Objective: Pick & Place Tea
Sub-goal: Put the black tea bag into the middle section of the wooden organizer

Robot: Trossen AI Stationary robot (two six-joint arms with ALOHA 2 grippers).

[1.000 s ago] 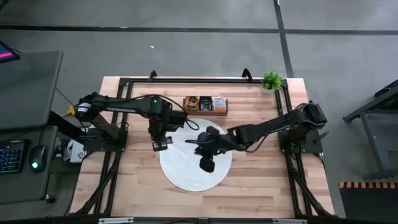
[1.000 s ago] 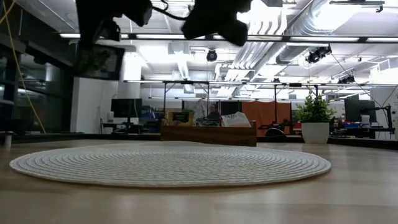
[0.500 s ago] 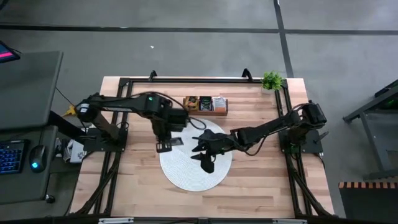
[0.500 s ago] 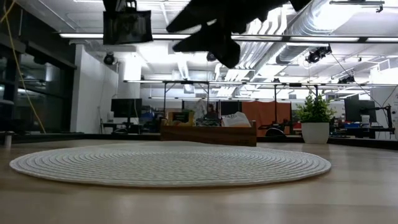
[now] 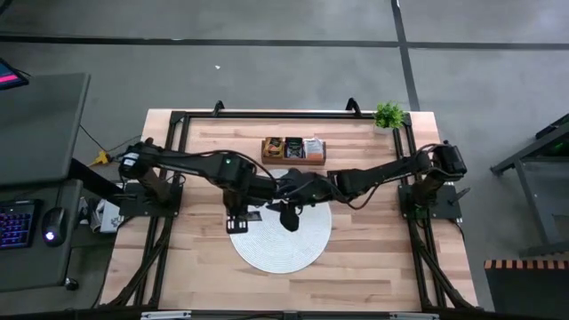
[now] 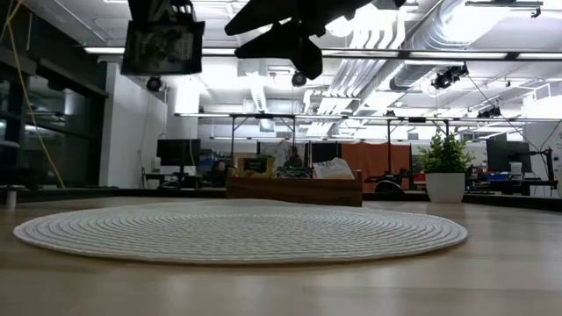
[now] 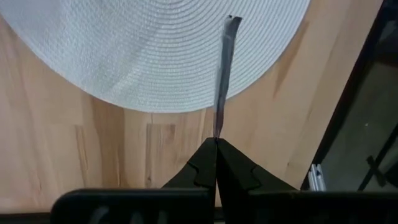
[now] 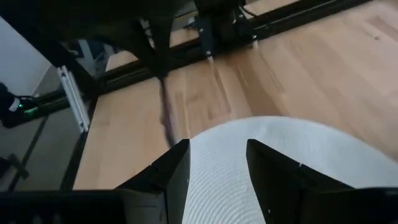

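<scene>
High view: left gripper [image 5: 236, 220] is pinching a sachet [image 7: 222, 68] edge-on above the mat [image 5: 293, 244] rim; right gripper [image 5: 286, 213], jaws parted and empty, is hovering beside it. Tray [image 5: 293, 149] and plant [image 5: 388, 115] are sitting on the wooden table [image 5: 373, 249]; an office is showing behind.

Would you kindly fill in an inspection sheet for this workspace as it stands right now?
Surface: light wooden table with a round white woven mat; mat bare.
Job's things: one thin flat tea sachet held edge-on over the mat's rim; more sachets in the brown wooden tray at the far edge.
Clutter: small green potted plant at the far right corner.
Grippers: left gripper shut on the sachet; right gripper open, empty, above the mat.
Cables: yellow cable by the left arm's base.
Surroundings: keyboard and mouse on a side desk.
</scene>
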